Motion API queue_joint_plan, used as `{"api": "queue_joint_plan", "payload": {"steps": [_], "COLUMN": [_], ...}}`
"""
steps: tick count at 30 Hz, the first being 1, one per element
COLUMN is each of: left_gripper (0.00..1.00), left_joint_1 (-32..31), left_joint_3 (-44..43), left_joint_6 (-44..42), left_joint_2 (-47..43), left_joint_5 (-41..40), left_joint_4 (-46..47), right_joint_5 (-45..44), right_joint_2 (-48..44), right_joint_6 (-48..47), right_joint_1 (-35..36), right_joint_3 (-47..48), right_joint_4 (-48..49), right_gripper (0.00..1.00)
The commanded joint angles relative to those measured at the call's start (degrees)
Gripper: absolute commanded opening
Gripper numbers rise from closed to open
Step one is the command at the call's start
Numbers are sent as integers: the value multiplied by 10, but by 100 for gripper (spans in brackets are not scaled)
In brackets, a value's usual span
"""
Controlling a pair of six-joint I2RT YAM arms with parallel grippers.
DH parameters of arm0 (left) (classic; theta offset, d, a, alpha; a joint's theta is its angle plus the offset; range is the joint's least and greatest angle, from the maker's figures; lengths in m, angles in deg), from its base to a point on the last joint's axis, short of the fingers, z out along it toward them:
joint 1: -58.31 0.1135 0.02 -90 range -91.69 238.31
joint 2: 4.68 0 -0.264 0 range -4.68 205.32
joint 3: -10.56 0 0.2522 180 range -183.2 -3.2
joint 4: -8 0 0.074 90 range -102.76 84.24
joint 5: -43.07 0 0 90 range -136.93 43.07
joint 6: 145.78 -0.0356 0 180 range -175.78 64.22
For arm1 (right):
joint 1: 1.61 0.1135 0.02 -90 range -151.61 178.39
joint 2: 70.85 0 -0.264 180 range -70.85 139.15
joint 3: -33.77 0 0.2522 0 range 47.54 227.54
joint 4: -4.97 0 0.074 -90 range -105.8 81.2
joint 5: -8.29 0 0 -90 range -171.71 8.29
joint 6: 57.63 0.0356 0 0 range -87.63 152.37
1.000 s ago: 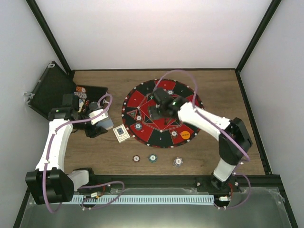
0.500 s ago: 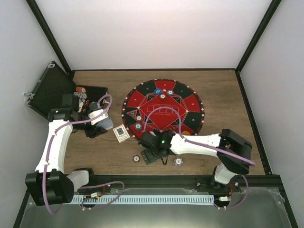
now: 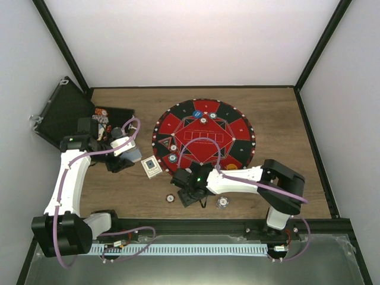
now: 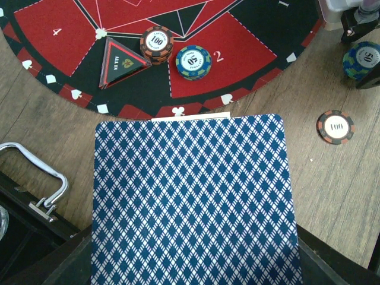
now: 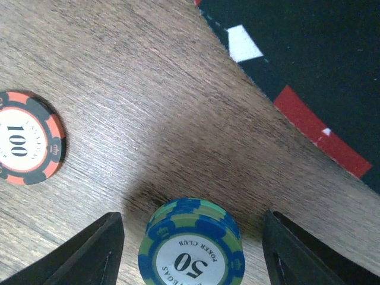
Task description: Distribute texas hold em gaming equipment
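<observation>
Some chips point(image 4: 157, 43) sat on the mat point(image 4: 59, 35), with more to place. Open right fingers point(image 5: 95, 249) straddled the 50 chip point(image 5: 191, 249), ungripped. Left fingers point(image 4: 329, 261) pinched a blue-backed deck point(image 4: 190, 202), seemingly undealt.

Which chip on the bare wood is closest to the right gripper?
The blue-and-green 50 chip, between the open fingers of the right gripper; the red-and-black 100 chip lies outside them.

Our left arm bent, left gripper point(image 3: 127, 155) clamped on deck point(image 4: 193, 202). Our right arm stretched low across front, right gripper point(image 3: 189, 194) with jaws apart.
</observation>
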State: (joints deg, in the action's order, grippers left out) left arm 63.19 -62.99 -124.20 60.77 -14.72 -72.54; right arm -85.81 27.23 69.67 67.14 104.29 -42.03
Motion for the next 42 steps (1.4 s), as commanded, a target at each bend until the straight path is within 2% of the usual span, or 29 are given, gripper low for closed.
{"api": "queue_joint_plan", "payload": {"steps": [1,16,24,42], "left_gripper": [11,11,11,11], "left_joint_1": [3,3,3,3], "left_joint_3": [-9,-11,-21,-19], "left_joint_6": [-16,-18,-15,-20], "left_joint_2": [-4,-6,2,-1], "left_joint_5": [24,24,31,29], "left_joint_4": [-4,-11,-18,-18], "right_joint_5": [-5,-22,-30,-67], "right_joint_2": [16,11,4,-45], "right_joint_6": [5,6,8,-2], "right_joint_1": [3,10,19,9], "right_joint_3": [-10,8,19,75], "right_joint_4": [2,-30,-42,-108], "right_gripper": [63,52,39,34]}}
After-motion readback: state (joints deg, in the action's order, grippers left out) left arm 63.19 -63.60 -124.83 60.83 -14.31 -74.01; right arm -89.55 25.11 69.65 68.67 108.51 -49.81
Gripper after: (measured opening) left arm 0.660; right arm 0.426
